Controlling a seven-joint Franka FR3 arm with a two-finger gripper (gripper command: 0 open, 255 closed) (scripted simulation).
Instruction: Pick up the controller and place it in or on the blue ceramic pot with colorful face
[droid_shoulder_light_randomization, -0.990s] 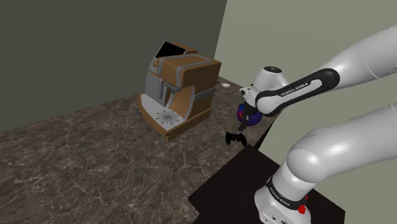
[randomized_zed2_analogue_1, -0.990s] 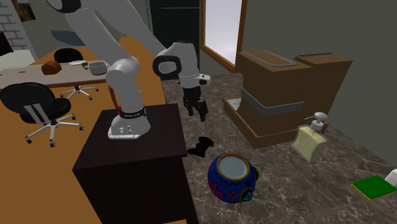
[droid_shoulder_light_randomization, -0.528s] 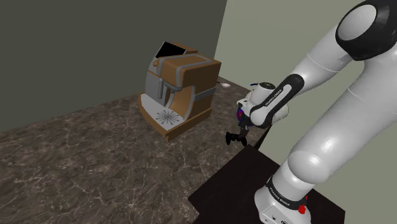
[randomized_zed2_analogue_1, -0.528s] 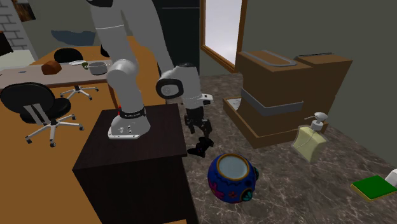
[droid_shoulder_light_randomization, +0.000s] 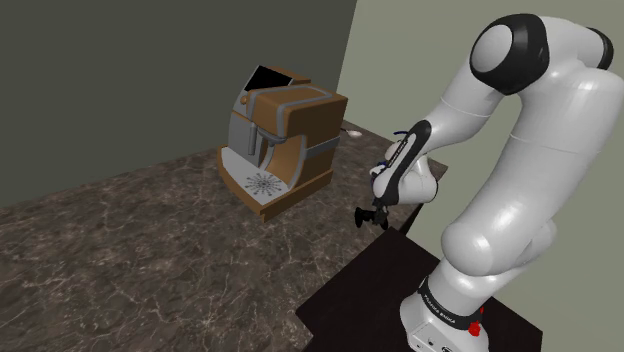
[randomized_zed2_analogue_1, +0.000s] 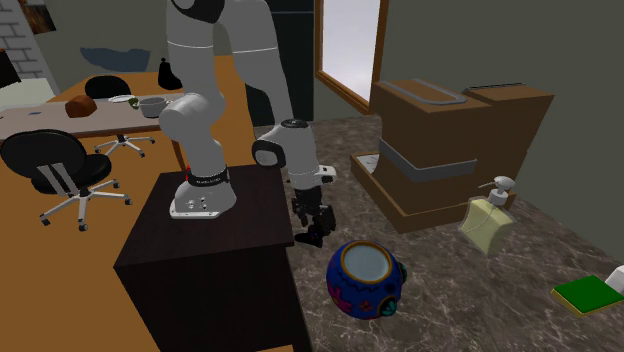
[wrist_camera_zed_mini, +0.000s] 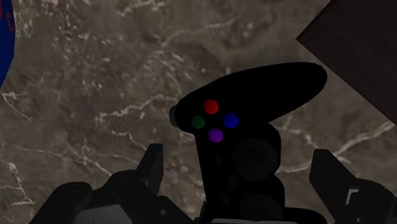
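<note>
1. Looks like a home kitchen corner: a dark marble bench (droid_shoulder_light_randomization: 130, 260) carries a brown coffee machine (droid_shoulder_light_randomization: 282, 140).
2. On the same bench, near the machine, stands a pump soap bottle (randomized_zed2_analogue_1: 488, 218).
3. Beyond the bench there's an orange floor (randomized_zed2_analogue_1: 60, 290), black swivel chairs (randomized_zed2_analogue_1: 55, 168) and a desk (randomized_zed2_analogue_1: 40, 118) with a bowl (randomized_zed2_analogue_1: 152, 105), so a home-office nook.
4. A bright window (randomized_zed2_analogue_1: 350, 40) sits in the back wall.
</note>
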